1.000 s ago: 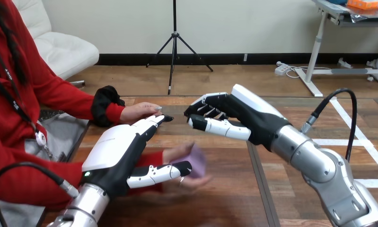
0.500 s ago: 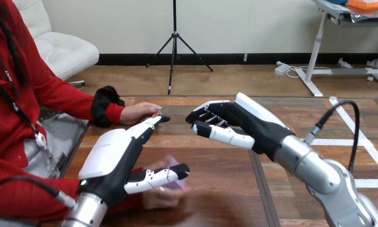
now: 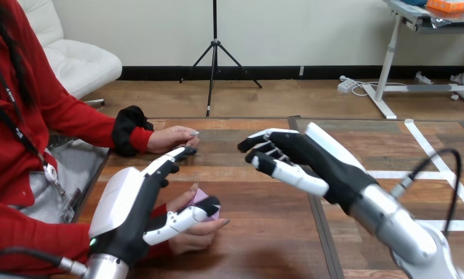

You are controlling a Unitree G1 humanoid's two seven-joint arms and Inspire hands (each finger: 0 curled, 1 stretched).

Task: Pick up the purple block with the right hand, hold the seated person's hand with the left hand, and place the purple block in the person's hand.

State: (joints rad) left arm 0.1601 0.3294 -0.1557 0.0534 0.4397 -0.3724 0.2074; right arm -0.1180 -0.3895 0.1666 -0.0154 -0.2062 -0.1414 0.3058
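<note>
While the left hand (image 3: 130, 200) hangs well above the left side of the wooden table (image 3: 264, 232), its thumb bends across the person's near hand (image 3: 201, 233). Its long fingers reach almost straight past the back of that hand. The person's near hand lies cupped between the thumb and the fingers, but the left hand is open and has no hold of it. The purple block (image 3: 198, 195) rests in the person's near hand, and the tip of the robot's thumb covers part of it. The right hand (image 3: 293, 152) hangs in the air over the middle of the table, well apart from the block. Its fingers are loosely bent with gaps between them, its thumb sticks out below them, and there is nothing in it. The person's far hand (image 3: 171, 138) lies on the table near its far left edge, just beyond the left hand's fingertips, and it holds nothing.
</note>
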